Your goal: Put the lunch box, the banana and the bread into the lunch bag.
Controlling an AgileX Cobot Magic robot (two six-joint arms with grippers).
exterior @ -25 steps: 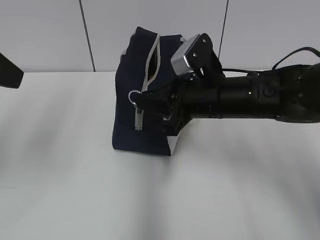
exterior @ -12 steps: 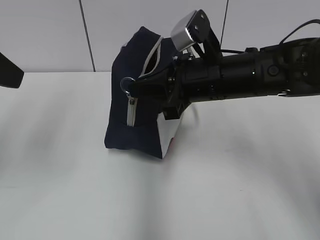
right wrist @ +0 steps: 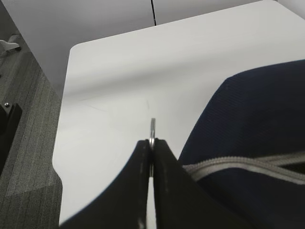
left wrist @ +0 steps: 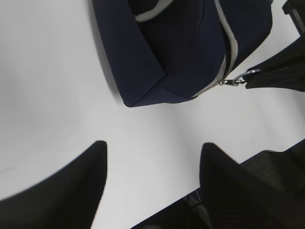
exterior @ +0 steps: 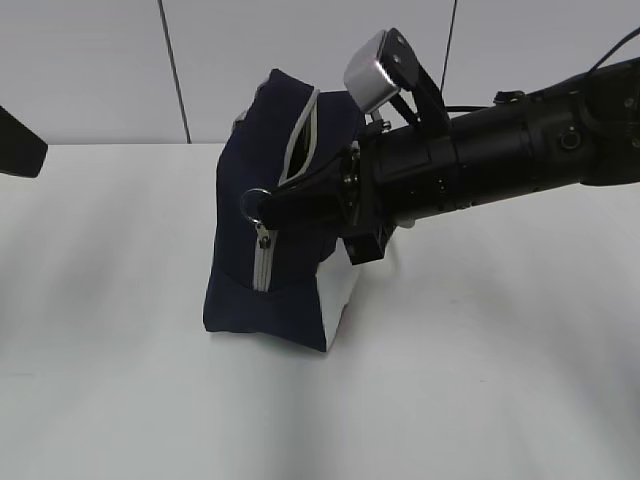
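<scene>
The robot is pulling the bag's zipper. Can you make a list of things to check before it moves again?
1. Grip on the ring pull: ok. The right gripper is shut on it, fingers pinched together.
2. Zipper state: partly open near the top, closed lower down, so not finished.
3. Lunch bag standing steady: not ok. It leans over and looks tugged by the pull.
4. Left gripper ready to help: it is open, hovering above the table, not touching the bag.
5. Lunch box, banana and bread: cannot tell; none is visible in any view.
6. Room inside the bag: cannot tell; the opening is too dark.
</scene>
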